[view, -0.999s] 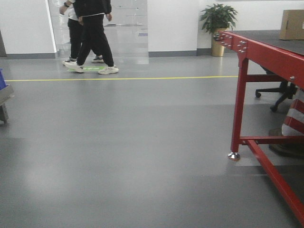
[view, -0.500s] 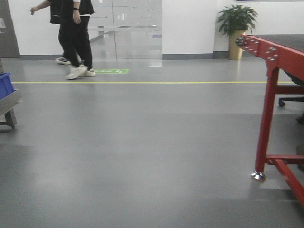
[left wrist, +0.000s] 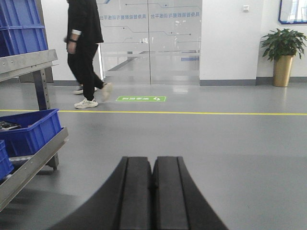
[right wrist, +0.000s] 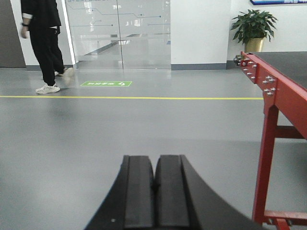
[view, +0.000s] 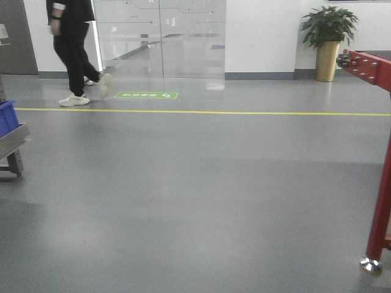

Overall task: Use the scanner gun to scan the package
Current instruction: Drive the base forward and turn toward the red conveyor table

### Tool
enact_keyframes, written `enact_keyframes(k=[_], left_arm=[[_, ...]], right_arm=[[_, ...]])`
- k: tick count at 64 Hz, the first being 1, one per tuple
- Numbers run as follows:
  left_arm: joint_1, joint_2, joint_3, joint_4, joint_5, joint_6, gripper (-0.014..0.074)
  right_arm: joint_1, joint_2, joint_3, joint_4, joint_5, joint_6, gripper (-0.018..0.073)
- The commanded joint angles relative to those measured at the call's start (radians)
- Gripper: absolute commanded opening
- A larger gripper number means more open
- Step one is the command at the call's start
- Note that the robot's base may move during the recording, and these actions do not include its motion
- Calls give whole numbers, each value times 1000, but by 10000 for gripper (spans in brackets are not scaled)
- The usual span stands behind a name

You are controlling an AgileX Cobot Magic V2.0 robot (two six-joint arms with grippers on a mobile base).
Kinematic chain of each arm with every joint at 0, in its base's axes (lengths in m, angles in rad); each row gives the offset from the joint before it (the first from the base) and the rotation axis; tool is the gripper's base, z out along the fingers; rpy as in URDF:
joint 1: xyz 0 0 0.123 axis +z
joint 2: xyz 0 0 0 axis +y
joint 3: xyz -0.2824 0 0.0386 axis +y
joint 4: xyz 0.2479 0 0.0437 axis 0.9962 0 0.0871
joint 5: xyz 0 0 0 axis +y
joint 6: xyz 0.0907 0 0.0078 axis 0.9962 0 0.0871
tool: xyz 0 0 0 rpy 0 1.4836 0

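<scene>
The package and the scanner gun are out of view in every frame. My left gripper (left wrist: 153, 160) is shut and empty, its black fingers pressed together, pointing across the grey floor. My right gripper (right wrist: 154, 159) is shut and empty too, pointing across the floor beside the red table. Neither gripper shows in the front view.
A red-framed table (view: 380, 201) stands at the right; it also shows in the right wrist view (right wrist: 276, 91). A metal rack with blue bins (left wrist: 29, 136) stands at the left. A person in black (view: 70, 49) walks at the far left by glass doors. A potted plant (view: 328, 39) stands far right.
The front view has swung left: the red table has slid toward the right edge and the cardboard box on it has left the view. The person has walked left.
</scene>
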Motion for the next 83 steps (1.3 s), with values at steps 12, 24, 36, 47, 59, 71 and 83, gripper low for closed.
enact_keyframes(k=[12,24,36,47,59,71,83], left_arm=[[0,-4,-4,1,-17,-8,-111],[0,-4,-4,1,-17,-8,-111],[0,-4,-4,1,-17,-8,-111],[0,-4,-4,1,-17,-8,-111],[0,-4,-4,1,-17,-8,-111],[0,-4,-4,1,-17,-8,-111],[0,-4,-4,1,-17,-8,-111]], right_arm=[[-4,-3,0,-6,-16,-2,-158],[-4,-3,0,-6,-16,-2,-158],[-4,-3,0,-6,-16,-2,-158],[-4,-3,0,-6,-16,-2,-158],[-4,-3,0,-6,-16,-2,-158],[-4,-3,0,-6,-16,-2,-158],[-4,-3,0,-6,-16,-2,-158]])
